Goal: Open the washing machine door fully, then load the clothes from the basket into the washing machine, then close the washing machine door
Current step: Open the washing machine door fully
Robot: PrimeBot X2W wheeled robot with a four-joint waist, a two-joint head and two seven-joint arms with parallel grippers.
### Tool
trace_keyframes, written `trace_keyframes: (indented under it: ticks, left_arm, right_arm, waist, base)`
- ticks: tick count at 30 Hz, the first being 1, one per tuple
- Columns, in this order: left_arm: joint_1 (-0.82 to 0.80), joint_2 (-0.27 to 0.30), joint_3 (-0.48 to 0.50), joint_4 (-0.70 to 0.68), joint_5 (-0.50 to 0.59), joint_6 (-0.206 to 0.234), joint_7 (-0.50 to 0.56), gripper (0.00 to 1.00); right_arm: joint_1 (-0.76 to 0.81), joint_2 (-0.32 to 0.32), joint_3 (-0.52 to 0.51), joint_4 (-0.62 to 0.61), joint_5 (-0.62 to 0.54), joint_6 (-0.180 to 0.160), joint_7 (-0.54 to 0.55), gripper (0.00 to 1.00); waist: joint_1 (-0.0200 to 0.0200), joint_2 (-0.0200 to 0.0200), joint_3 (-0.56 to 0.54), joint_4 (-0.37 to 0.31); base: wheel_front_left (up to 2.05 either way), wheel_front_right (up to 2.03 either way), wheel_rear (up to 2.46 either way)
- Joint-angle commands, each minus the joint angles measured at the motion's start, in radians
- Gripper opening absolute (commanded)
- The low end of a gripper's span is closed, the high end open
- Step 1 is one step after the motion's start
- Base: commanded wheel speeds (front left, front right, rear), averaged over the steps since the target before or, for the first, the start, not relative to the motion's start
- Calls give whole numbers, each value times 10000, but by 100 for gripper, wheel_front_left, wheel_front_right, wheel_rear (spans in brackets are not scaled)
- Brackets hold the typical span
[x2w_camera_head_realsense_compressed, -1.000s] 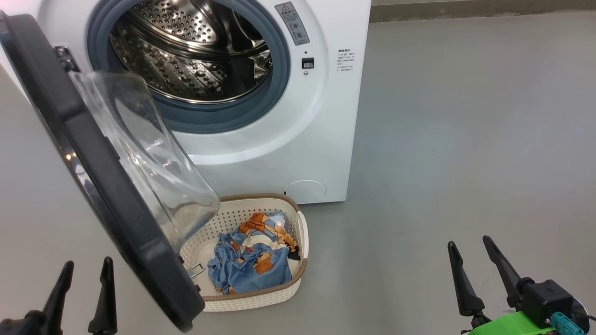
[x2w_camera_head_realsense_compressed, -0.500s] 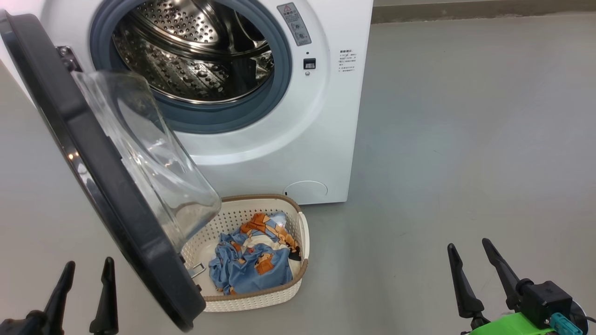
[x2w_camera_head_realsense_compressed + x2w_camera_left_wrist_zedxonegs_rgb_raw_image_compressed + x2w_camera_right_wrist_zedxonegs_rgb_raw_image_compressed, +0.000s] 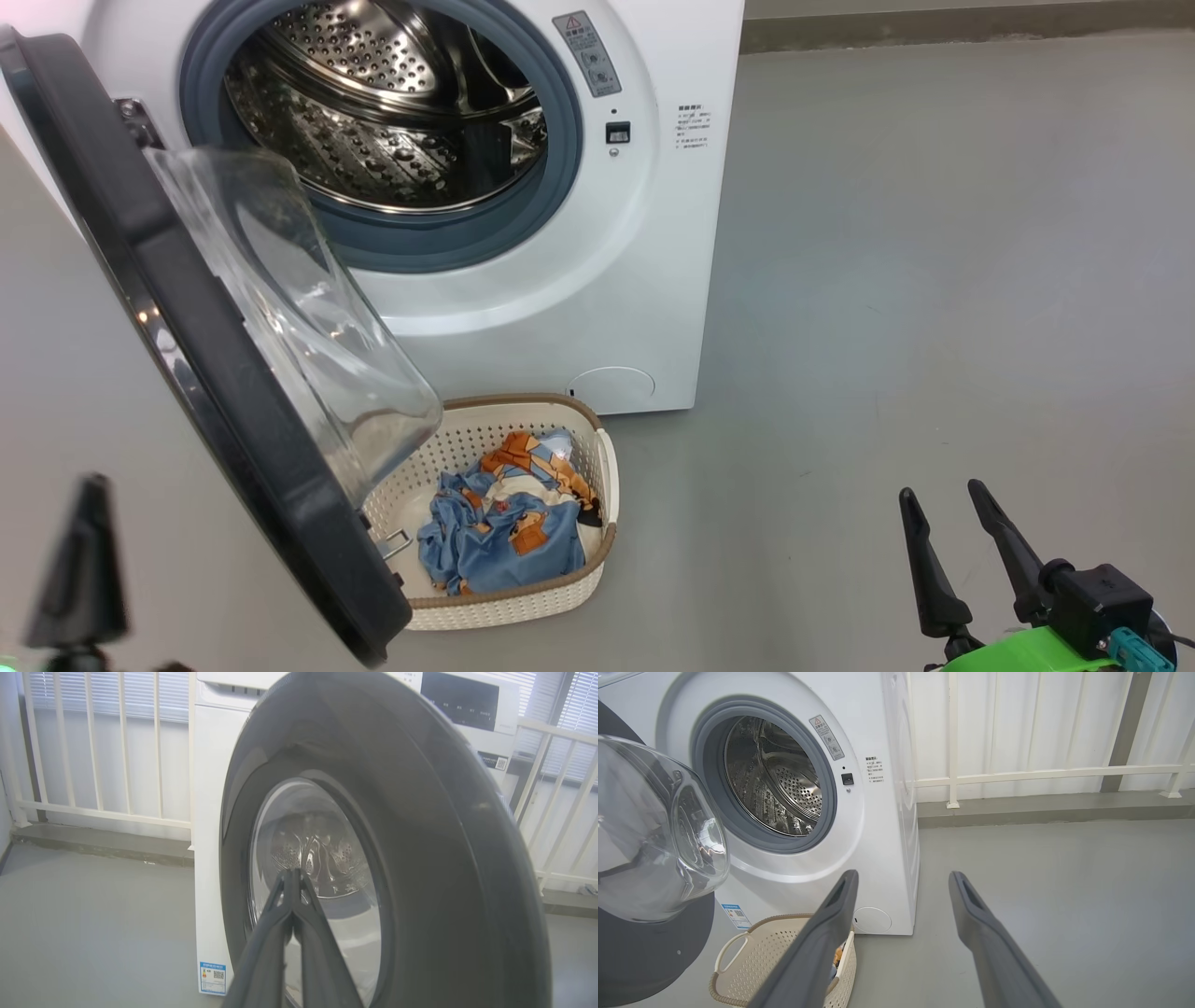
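Open door (image 3: 243, 411) hanging at left of head frame. On left hand (image 3: 293, 877), fingers pressing together, pointing at door glass. At lower right, right hand (image 3: 940, 490) holding fingers spread. In basket (image 3: 523, 607), lower centre, clothes (image 3: 504, 537) lying below machine (image 3: 579, 308).

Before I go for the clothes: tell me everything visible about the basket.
The basket is a small cream-white perforated plastic tub, a rounded rectangle with a brown woven-look rim and white side handles. It stands upright on the grey floor, just in front of the washing machine, partly under the open door, whose glass bowl hides its left end in the head view. The clothes lie bunched inside, below the rim.
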Motion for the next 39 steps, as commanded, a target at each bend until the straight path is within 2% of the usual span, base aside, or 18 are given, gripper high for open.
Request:
trace_keyframes:
  ticks: [1, 7, 13, 18, 27, 39]
  left_arm:
    - [-581, 116, 813, -676, -114, -16, -65, 0]
    - [-1217, 307, 1458, -2394, -378, -16, -65, 0]
    - [-2003, 398, 853, -4160, -1184, -16, -65, 0]
    - [-2418, 756, 12, -5096, -1222, -16, -65, 0]
    - [-2455, 875, -1491, -5665, -1057, -16, -65, 0]
    - [-1816, 767, -3878, -4935, -743, -16, -65, 0]
  right_arm:
    - [-289, -41, 289, -253, 131, 16, -118, 100]
    - [-275, -41, 311, -235, 179, 16, -118, 100]
    - [-270, -41, 298, -346, 345, 16, -118, 100]
    - [-307, -41, 385, -317, 406, 16, -118, 100]
    - [-287, -41, 354, -331, 557, 16, -118, 100]
    - [-244, -41, 401, -300, 621, 16, -118, 100]
  waist:
    - [0, 0, -16, -4]
    - [0, 0, -103, -2]
    - [0, 0, -129, 14]
    - [0, 0, -135, -59]
    - [0, 0, -136, -149]
    - [0, 0, -72, -147]
  base:
    - [0, 0, 0]
    - [0, 0, 0]
    - [0, 0, 0]
    - [0, 0, 0]
    - [0, 0, 0]
    - [0, 0, 0]
